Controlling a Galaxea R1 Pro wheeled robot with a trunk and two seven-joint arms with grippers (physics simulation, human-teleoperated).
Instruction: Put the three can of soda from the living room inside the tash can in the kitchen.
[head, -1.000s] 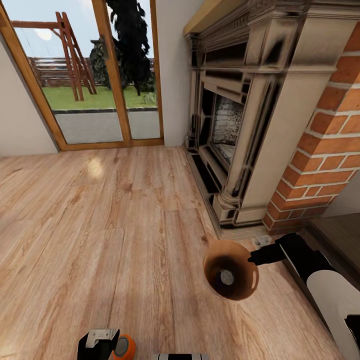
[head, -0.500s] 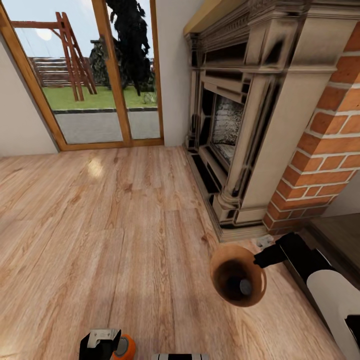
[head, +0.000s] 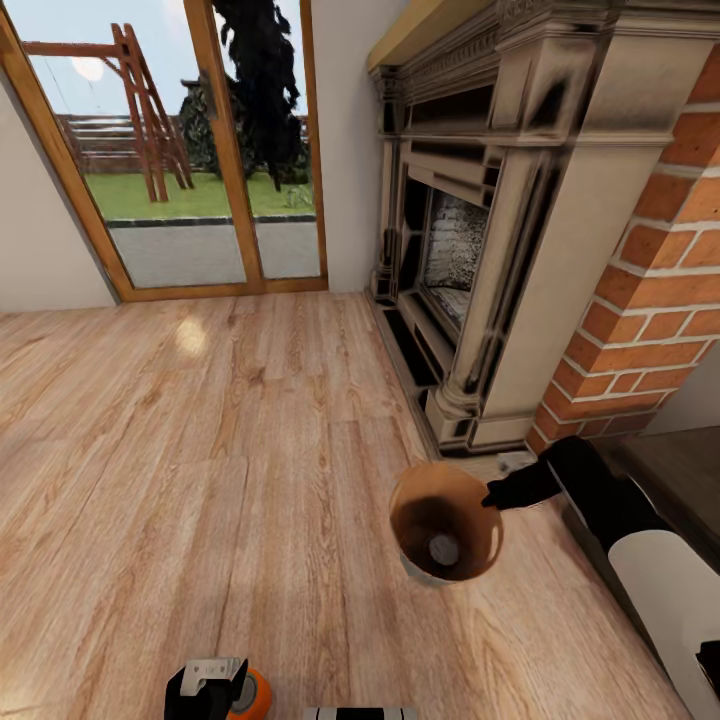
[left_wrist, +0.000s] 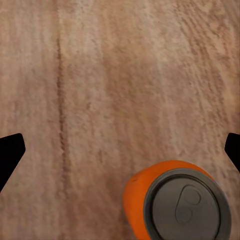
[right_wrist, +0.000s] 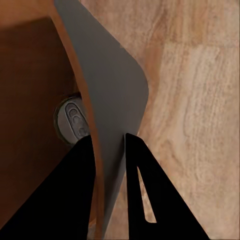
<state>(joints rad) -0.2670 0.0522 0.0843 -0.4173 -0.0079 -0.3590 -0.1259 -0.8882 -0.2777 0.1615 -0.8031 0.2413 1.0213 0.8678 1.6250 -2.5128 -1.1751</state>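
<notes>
Right gripper pinches the trash can wall, one can lying inside. Left gripper is open and empty, an orange can standing on the floor by it.

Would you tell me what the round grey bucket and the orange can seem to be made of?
The round grey bucket: matte grey outside, brown inside, tan wood-like rim; the body's material is unclear. The orange can: likely painted metal, with a dull grey lid and pull tab.
</notes>
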